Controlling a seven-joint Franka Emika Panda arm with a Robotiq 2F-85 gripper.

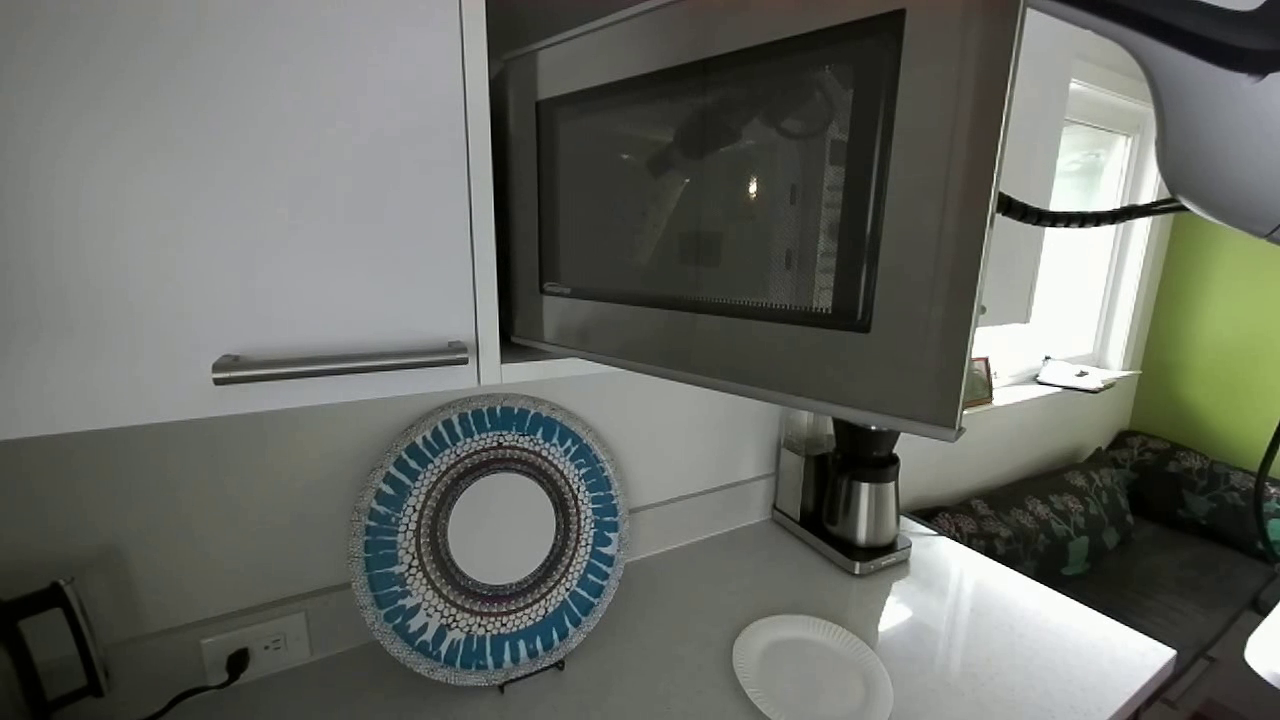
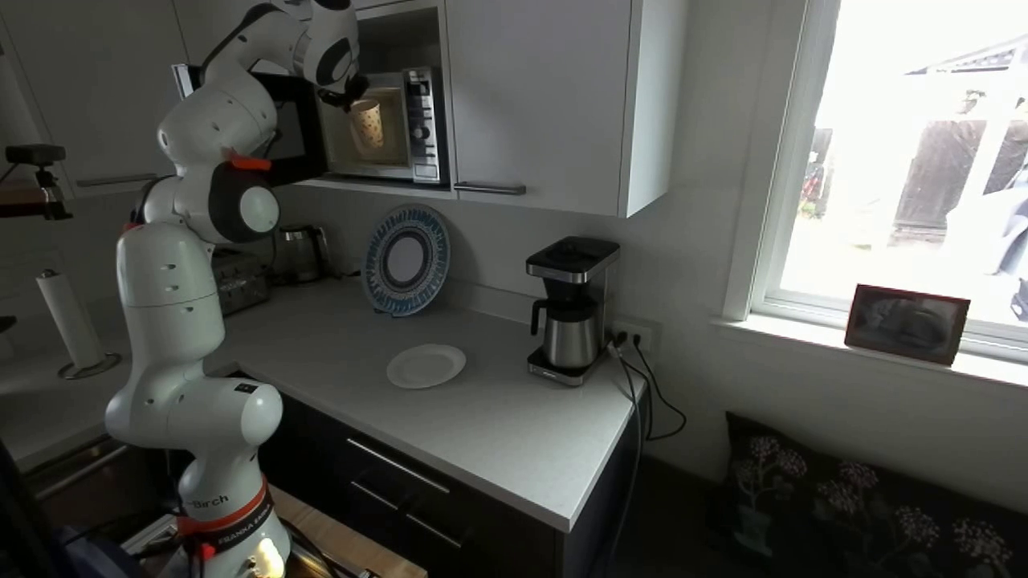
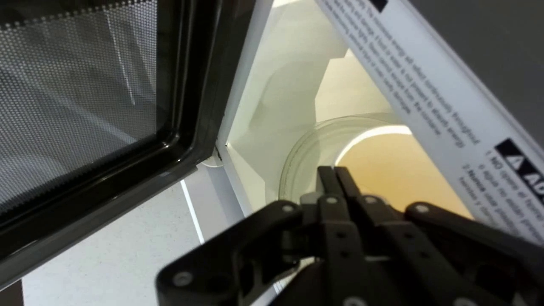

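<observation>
- Cup (image 2: 368,124): looks light, thin, probably easily crushed; the rim seems the best hold.
- My gripper (image 3: 335,168), just right of the wrist view's centre, pinches that rim.

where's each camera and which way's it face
In an exterior view: close by the microwave door, facing its outer side and the wall; part of the arm shows top right.
In an exterior view: farther back, facing the counter and window; most of the arm shows, the claw up by the microwave.
Wrist view: at the arm's end, facing into the microwave; the claw's shut fingers show at the bottom.
Both exterior views share the coffee maker, white plate and blue-ringed disc.
</observation>
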